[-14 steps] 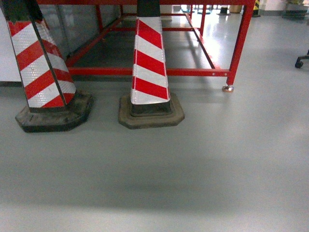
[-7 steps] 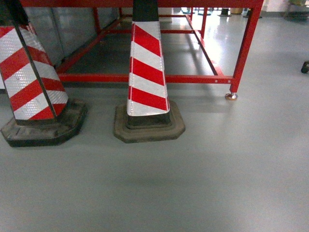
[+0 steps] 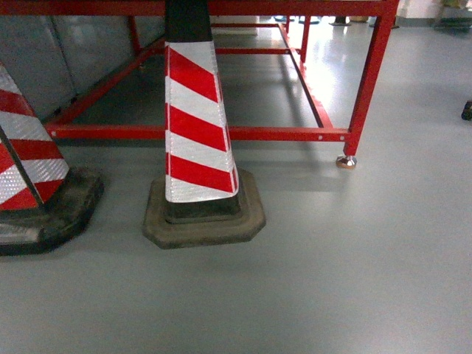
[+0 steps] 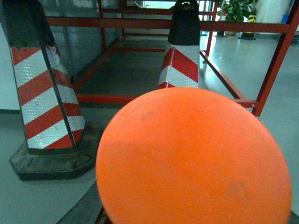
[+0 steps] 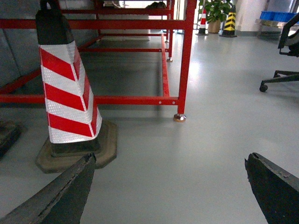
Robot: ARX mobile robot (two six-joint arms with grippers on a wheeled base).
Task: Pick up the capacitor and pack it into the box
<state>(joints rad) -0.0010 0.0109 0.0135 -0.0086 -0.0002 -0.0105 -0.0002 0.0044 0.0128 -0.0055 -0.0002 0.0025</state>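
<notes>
An orange round piece, the capacitor (image 4: 194, 158), is seen very close to the left wrist camera. The lower middle and lower right of that view are filled by it. Its wide round face is turned toward the camera and tipped a little upward. Only this face is shown, so its long axis cannot be told. The left gripper, behind it, is partly closed, and the capacitor is most likely held by it.

The right gripper (image 5: 169, 161) is seen in the right wrist view. Its two dark fingers (image 5: 65, 191) are set at the lower left and lower right corners. They are spread wide apart, and nothing is held between them. Only grey floor (image 5: 187, 154) is seen in the gap.

Blue bins (image 5: 276, 16) are seen far off at the upper right of the right wrist view. What is in them cannot be made out.

In the head view, a red and white striped cone (image 3: 193, 125) is stood on the floor at the left of the middle. A second cone (image 3: 26, 177) is cut off by the left edge. A red metal frame (image 3: 369, 81) is stood behind them, with one foot at the right of the middle.
</notes>
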